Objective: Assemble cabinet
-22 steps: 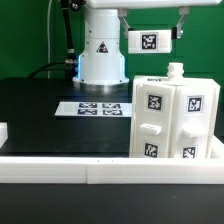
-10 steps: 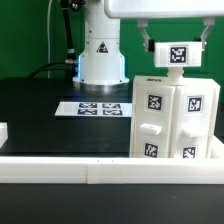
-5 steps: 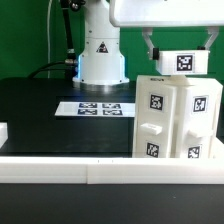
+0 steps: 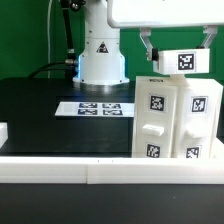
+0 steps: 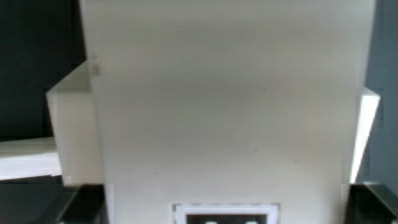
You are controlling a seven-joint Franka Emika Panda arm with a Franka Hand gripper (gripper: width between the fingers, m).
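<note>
Gripper [image 4: 179,57] clamps the small tagged block [image 4: 168,64] directly over the cabinet [image 4: 172,120], at the table's [image 4: 40,110] near corner, exterior view's right

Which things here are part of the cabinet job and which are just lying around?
In the job: cabinet, small tagged block over it, hand holding that block.
Lying about: marker board, white front rail.

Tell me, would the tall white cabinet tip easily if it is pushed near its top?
Possibly: the cabinet stands upright, each visible face taller than wide, so a high push may tip it. It looks like rigid plastic, so likely stiff, not floppy. The black table looks smooth, so it might also slide.
</note>
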